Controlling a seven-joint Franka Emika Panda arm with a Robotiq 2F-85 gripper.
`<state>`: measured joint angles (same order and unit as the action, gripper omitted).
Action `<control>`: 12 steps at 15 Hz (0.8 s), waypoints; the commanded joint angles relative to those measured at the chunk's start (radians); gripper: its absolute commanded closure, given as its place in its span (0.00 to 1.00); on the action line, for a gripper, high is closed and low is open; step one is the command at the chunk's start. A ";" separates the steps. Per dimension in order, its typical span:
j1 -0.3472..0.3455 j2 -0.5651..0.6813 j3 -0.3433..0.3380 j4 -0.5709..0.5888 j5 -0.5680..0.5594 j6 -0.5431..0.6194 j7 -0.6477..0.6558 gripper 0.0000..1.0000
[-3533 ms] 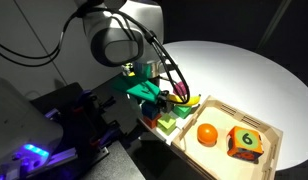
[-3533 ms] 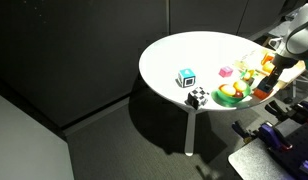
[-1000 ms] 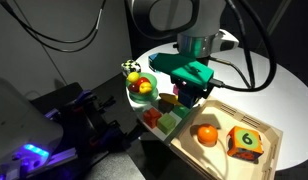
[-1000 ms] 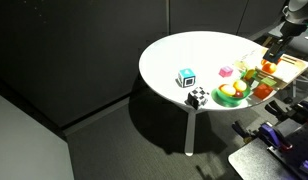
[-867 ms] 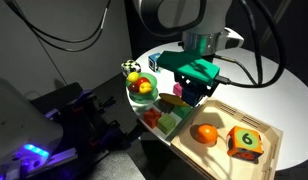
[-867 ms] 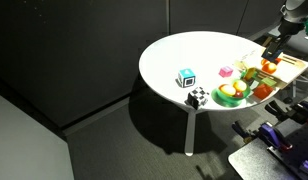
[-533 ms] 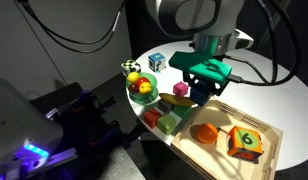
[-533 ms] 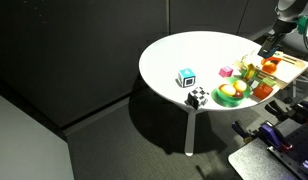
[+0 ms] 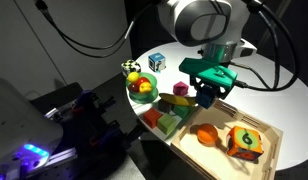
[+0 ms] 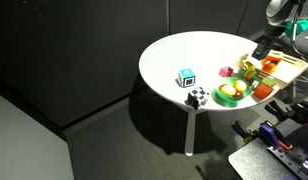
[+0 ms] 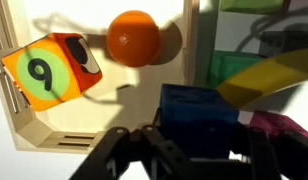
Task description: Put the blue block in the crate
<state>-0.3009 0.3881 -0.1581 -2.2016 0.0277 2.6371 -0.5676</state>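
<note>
A teal gripper [image 9: 207, 97] hangs over the rim of a light-wood crate [image 9: 256, 117], its fingers closed on the blue block [image 11: 199, 118] — the block is held in the air, straddling the crate's wall. In the wrist view, an orange ball [image 11: 132, 37] lies at 11 o'clock from the block and an orange numbered die [image 11: 52, 70] at 10 o'clock — both inside the crate.

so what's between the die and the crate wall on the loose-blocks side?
Just the orange, on the crate floor beside the die; the rest of that stretch is bare wood. Clearest in the wrist view.
</note>
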 commanded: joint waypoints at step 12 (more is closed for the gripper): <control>-0.063 0.069 0.011 0.113 -0.028 -0.029 0.039 0.00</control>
<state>-0.3464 0.4548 -0.1587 -2.1105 0.0269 2.6359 -0.5511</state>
